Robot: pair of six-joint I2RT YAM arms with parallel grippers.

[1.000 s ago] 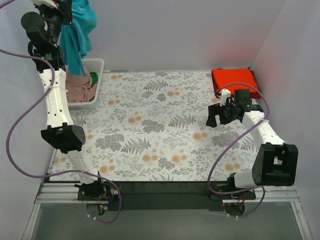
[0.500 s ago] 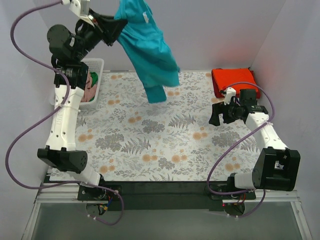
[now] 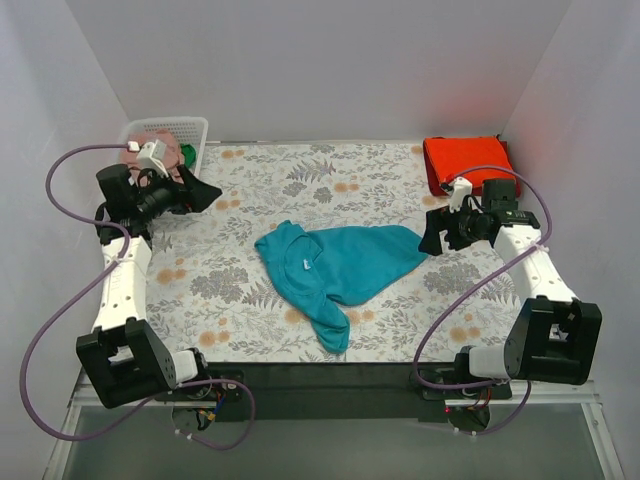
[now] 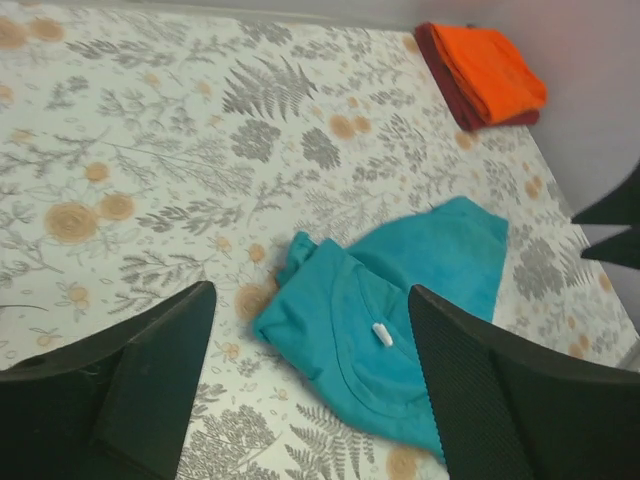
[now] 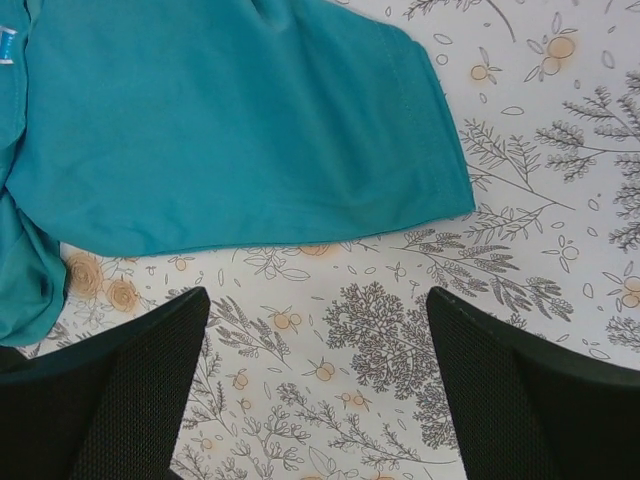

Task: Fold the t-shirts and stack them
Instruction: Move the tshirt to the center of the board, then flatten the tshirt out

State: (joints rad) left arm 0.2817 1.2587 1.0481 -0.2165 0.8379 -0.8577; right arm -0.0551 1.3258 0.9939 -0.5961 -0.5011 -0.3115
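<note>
So the teal t-shirt (image 3: 335, 265) is lying loose in the middle of the tabletop (image 3: 300, 180), right on the floral print, not folded at all. It's kind of rumpled: the collar end points toward the left side with the little white label (image 4: 382, 334) facing up, the body spreads out toward the right, and one bit trails down toward the near edge. The left tool (image 3: 207, 192) hangs over the far left part of the tabletop, well apart from the shirt, and its wrist view shows both fingers spread wide with nothing between them, so it's open and empty. The right tool (image 3: 427, 232) sits just beside the shirt's right end. It's wide open too, with only bare floral print between the fingers and the hem corner just ahead of them, not touching as far as I can tell. The orange-red t-shirt (image 3: 468, 162) is already folded into a neat rectangle in the far right corner. Over in the far left corner there's the white basket (image 3: 197, 128) with a pink t-shirt (image 3: 150, 138) bunched up in it and a bit of green cloth (image 3: 187, 155) poking out, partly hidden behind the left arm.
</note>
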